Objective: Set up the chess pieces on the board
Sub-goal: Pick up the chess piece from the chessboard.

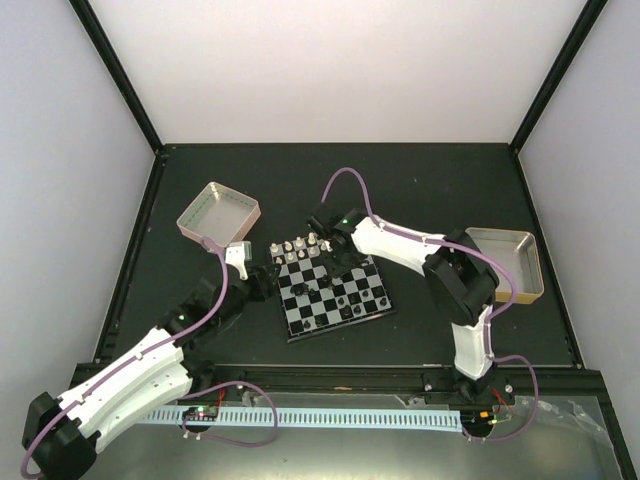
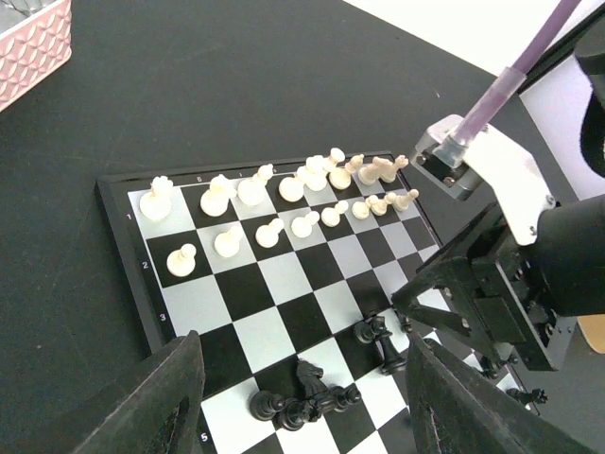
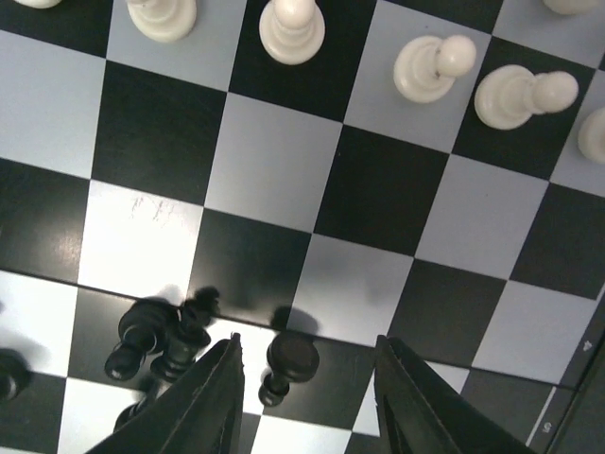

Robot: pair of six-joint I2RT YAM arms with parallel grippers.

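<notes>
Right hand (image 3: 307, 342) is half parted around a black pawn (image 3: 288, 361) without touching it. Other black pieces (image 3: 156, 340) crowd just beside it. Left hand (image 2: 302, 345) hangs wide and empty over the glossy checked board (image 2: 284, 276). Cream pieces (image 2: 216, 199) fill two rows. A pink tray (image 1: 218, 212) and a tan tray (image 1: 505, 262) flank the board on the matte bench (image 1: 420, 180).

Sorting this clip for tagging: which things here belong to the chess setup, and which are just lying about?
Belongs to the job: board; white pieces; black pieces.
Lying about: pink tray; tan tray.
</notes>
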